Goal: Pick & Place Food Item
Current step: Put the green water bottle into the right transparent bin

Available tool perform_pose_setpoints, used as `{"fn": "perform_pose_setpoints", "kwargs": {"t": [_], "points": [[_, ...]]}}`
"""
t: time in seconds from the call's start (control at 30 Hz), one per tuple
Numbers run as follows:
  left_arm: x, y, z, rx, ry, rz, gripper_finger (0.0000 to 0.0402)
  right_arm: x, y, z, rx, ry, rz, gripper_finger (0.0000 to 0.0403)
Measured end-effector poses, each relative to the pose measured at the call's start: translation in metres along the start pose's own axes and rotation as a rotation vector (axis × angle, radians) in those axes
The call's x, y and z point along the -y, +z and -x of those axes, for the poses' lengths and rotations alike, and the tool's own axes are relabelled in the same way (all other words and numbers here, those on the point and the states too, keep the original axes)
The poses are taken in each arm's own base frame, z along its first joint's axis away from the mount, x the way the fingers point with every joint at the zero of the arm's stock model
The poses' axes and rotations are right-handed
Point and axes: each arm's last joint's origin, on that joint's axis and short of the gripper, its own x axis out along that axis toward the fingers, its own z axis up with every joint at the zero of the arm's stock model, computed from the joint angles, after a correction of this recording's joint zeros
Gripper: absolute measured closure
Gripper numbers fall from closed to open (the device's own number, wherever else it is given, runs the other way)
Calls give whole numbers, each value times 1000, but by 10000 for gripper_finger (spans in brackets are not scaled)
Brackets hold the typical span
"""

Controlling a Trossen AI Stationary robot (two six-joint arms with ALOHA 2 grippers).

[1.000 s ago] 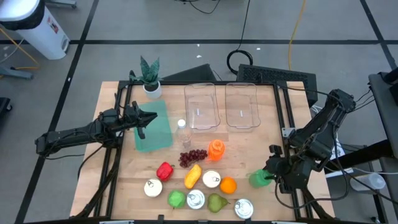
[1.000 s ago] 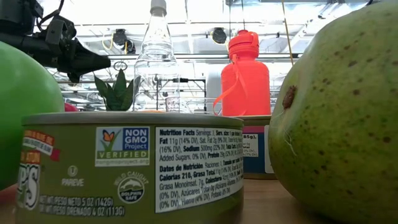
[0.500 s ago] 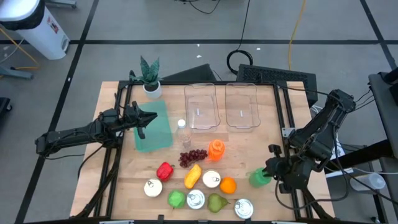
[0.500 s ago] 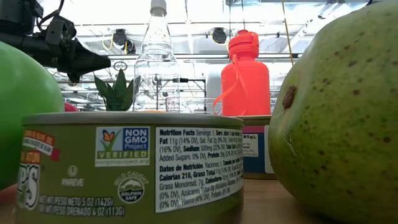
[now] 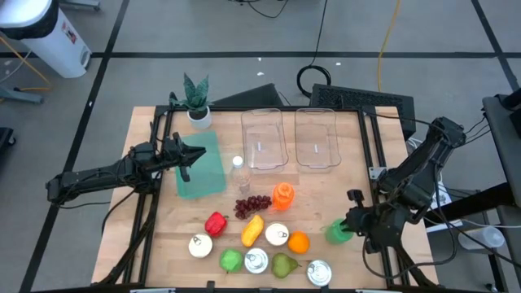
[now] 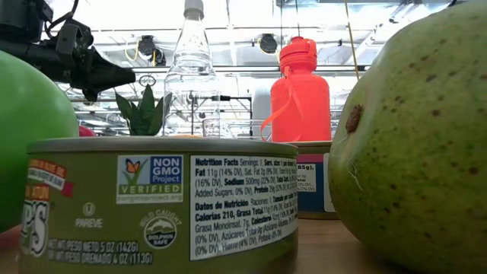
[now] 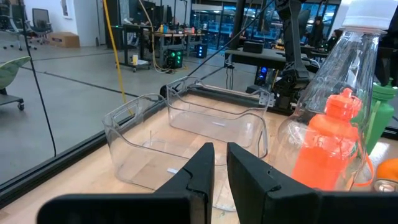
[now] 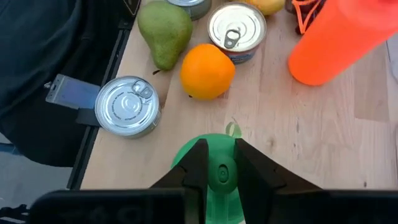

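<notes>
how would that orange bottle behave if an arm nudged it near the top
The orange bottle stands upright, tall for its base, so it would probably tip rather than slide. It looks like smooth plastic, likely light and a bit slippery. If it fell, its round body could roll toward the grapes beside it.

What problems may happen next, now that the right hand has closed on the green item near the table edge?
1. The right hand pinches the green item only at its narrow top, so it may slip or swing when lifted.
2. The orange and the orange bottle lie close ahead; a low carry toward the clear bins might knock them.
</notes>
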Motion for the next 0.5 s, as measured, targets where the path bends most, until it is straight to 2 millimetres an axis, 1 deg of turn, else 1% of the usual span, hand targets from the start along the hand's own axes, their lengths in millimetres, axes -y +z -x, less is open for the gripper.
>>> {"fn": "perform_pose_setpoints", "kwargs": {"t": [0.37,0.5], "points": [[0,0,0,0,0,0,352,8,3,11,76,12,37,358],[0,0,0,0,0,0,352,13,6,15,112,22,20,359]]}}
